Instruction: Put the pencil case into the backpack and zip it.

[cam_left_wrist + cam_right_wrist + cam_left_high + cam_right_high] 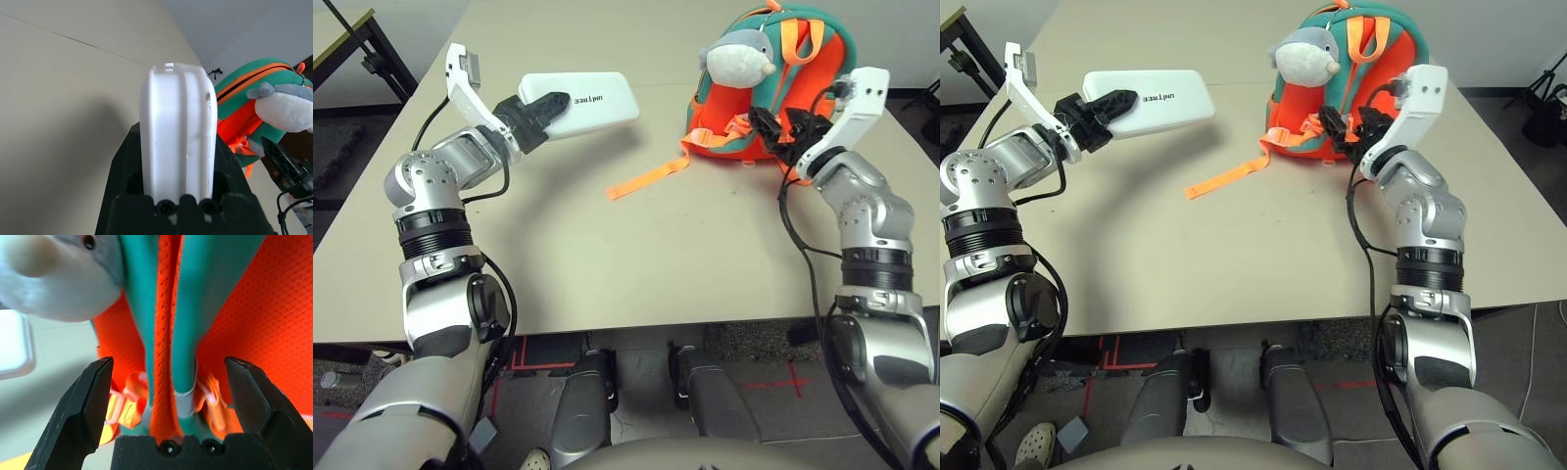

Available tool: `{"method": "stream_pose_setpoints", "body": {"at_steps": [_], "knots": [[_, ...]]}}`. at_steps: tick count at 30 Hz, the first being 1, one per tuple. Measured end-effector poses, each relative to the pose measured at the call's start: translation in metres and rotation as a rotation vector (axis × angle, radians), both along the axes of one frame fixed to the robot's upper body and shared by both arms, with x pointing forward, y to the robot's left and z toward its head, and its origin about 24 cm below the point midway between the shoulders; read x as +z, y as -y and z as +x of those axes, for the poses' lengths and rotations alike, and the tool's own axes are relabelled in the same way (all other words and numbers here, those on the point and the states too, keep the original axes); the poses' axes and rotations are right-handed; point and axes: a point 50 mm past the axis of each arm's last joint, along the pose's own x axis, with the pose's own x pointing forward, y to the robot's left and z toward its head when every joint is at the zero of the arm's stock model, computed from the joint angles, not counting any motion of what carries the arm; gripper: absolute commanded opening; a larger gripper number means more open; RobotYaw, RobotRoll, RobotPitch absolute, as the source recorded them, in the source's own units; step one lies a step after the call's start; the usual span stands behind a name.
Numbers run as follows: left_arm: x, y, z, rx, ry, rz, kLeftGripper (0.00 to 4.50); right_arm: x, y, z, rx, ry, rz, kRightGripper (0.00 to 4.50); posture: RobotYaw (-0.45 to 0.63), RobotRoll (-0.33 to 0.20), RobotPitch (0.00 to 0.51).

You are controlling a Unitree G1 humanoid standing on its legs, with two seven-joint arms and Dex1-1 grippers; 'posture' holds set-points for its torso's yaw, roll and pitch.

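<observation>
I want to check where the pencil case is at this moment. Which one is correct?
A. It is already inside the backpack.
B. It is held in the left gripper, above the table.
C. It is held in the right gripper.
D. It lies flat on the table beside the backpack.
B: the left gripper is closed on one end of the white pencil case, which is lifted off the table, apart from the backpack.

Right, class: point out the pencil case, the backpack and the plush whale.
pencil case (592, 106), left eye view, on its white face right of the lettering.
backpack (1312, 132), right eye view, on its orange front.
plush whale (736, 59), left eye view, on its white belly.
</observation>
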Motion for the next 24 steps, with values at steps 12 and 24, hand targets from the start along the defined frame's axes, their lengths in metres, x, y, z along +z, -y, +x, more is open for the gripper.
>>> {"method": "stream_pose_setpoints", "body": {"at_steps": [12,24], "knots": [[0.0,0.002,0.0,0.0,0.0,0.009,1.25,-0.009,-0.005,0.016,-0.027,0.028,-0.036,2.79,-0.08,0.0,0.145],[-0.002,0.006,0.002,-0.001,0.0,0.016,1.25,-0.007,-0.001,-0.002,0.034,0.049,-0.087,0.73,-0.1,0.0,0.149]]}}
